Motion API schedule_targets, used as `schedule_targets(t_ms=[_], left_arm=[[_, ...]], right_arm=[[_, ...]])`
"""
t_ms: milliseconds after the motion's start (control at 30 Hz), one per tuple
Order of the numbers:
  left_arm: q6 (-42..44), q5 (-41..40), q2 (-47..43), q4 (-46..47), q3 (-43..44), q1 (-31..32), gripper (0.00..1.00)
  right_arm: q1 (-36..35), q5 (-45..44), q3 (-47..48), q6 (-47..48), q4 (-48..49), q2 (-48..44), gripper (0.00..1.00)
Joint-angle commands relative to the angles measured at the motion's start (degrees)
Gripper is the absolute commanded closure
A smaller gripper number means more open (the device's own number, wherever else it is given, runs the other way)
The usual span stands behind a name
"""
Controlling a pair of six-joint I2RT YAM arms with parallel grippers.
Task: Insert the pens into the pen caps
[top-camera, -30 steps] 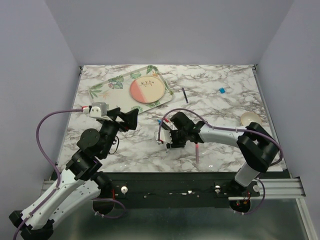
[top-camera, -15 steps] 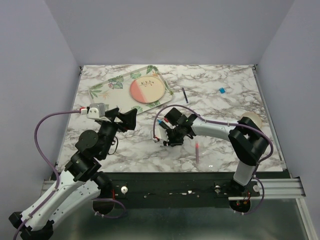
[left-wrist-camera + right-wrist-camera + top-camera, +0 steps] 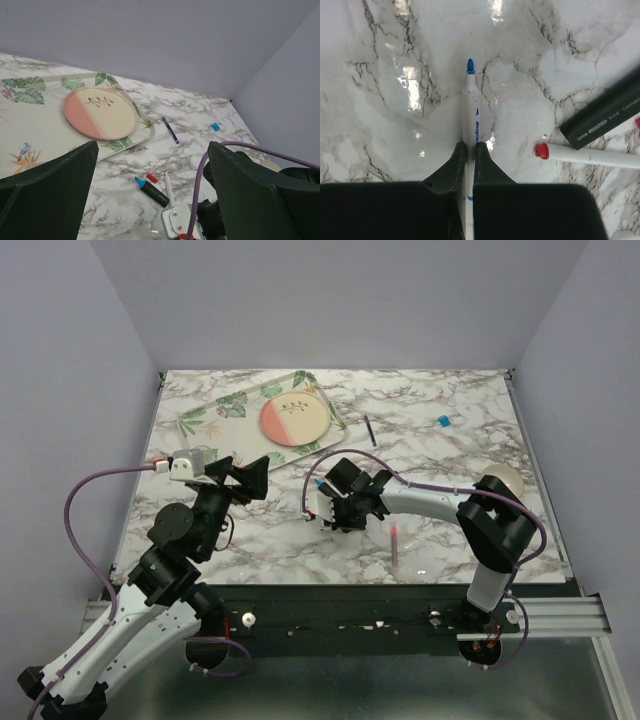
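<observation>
1. Since 1 second ago the right gripper point(image 3: 470, 152) has swung left and narrowed its jaws onto the white blue-tipped pen point(image 3: 470, 107). The pen lies on the table point(image 3: 380, 60) near the dark marker point(image 3: 602, 117).
2. The left gripper point(image 3: 240, 475) hangs wide open, holding nothing.
3. Risk: only the fingertips pinch the slim barrel, so the pen may pivot or slip when lifted.

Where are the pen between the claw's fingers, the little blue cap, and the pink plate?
Blue-tipped white pen point(image 3: 471, 107): right wrist view, middle of its white barrel.
Blue cap point(image 3: 441, 421): top view, its middle.
Pink-and-cream plate point(image 3: 295, 420): top view, its bare centre.
</observation>
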State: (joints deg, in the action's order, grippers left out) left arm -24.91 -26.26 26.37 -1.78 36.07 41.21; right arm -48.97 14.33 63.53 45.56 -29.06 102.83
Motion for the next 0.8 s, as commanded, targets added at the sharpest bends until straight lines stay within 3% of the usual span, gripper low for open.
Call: schedule_targets(t_ms=[0, 167, 333, 500, 767], left_arm=[[-1.5, -3.3, -0.9, -0.9, 0.1, -0.4, 0.02], [-12.3, -4.4, -1.5, -8.1, 0.1, -0.3, 0.06], [-23.8, 1.2, -4.1, -16.7, -4.3, -0.4, 0.09], [-28.9, 6.4, -5.1, -14.0, -10.1, -0.4, 0.11], [-26.6, 17.1, 3.5, -3.0, -12.7, -0.4, 0.16]], right_arm=[[-0.5, -9.3, -1.7, -8.9, 1.4, 2.3, 0.95], [-0.6, -7.9, -5.7, -17.8, 5.4, -2.0, 0.99], [-0.5, -7.1, -9.8, -25.9, 11.8, -9.5, 0.99], [-0.5, -11.3, -10.6, -35.5, 13.4, -12.6, 0.99], [-0.5, -9.9, -4.3, -48.7, 8.7, -13.9, 0.99]])
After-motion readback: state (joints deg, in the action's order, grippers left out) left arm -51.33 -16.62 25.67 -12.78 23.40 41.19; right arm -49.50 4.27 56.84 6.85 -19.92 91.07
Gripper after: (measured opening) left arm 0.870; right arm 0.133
